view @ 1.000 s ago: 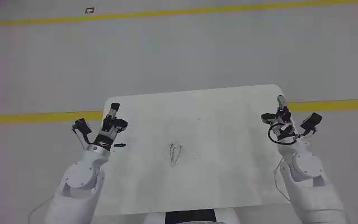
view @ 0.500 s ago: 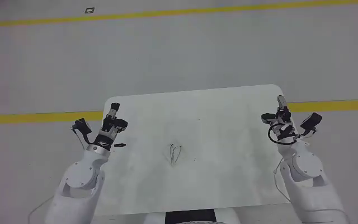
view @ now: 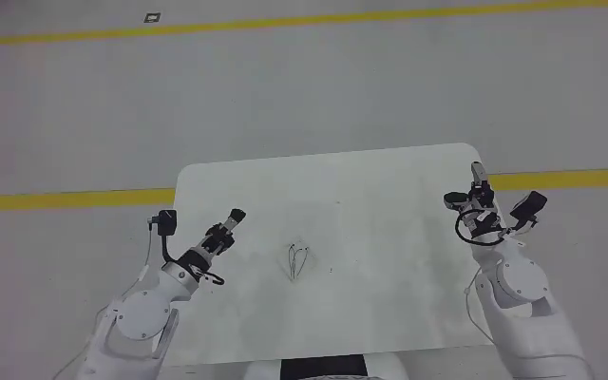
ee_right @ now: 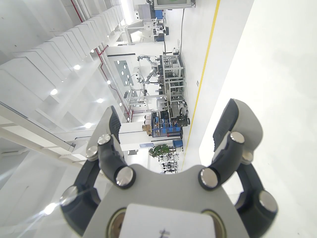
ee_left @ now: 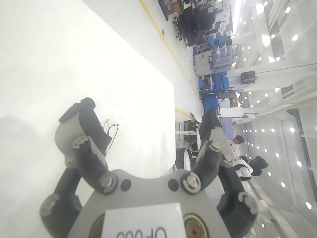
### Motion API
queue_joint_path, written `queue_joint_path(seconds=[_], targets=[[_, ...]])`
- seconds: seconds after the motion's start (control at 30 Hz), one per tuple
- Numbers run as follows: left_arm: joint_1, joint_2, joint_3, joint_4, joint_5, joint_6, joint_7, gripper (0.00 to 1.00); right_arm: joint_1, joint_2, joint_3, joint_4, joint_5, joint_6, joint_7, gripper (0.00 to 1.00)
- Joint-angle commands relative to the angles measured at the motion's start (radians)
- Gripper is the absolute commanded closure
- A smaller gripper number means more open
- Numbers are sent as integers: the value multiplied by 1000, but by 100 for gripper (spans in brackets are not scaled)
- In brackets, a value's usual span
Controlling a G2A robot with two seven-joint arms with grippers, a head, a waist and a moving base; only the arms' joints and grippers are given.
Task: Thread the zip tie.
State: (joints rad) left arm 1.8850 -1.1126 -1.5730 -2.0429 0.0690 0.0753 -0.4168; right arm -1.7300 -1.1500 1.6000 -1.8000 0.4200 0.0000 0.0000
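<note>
A thin dark zip tie [view: 298,259], bent into a narrow loop, lies flat near the middle of the white table [view: 380,190]. In the left wrist view the zip tie [ee_left: 112,131] shows just past one finger. My left gripper [view: 235,218] hangs over the table's left part, pointing to the far right, past the far side of the tie, and a short way left of it; its fingers [ee_left: 85,120] are spread, so it is open and holds nothing. My right gripper [view: 478,176] stands at the table's right edge, far from the tie, open and empty [ee_right: 173,122].
The table has a rounded far right corner [view: 472,150] and edges close to both arms. Grey floor with yellow lines [view: 285,21] surrounds it. Bare tabletop lies all around the tie.
My left arm has swung from the table's left edge inward over the tabletop, with its gripper now pointing to the far right. The right arm and the tie have stayed put.
</note>
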Motion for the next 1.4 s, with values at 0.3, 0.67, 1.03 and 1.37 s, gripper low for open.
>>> queue_joint_path(seconds=[0.3, 0.67, 1.03, 1.37], targets=[[-33, 6, 25, -8, 90, 20, -66, 0, 0, 0, 0, 0, 0, 0, 0, 0], [-212, 19, 175, -2, 358, 206, -287, 0, 0, 0, 0, 0, 0, 0, 0, 0], [-212, 19, 175, -2, 358, 206, -287, 0, 0, 0, 0, 0, 0, 0, 0, 0], [-384, 22, 398, -42, 717, 265, -624, 0, 0, 0, 0, 0, 0, 0, 0, 0]])
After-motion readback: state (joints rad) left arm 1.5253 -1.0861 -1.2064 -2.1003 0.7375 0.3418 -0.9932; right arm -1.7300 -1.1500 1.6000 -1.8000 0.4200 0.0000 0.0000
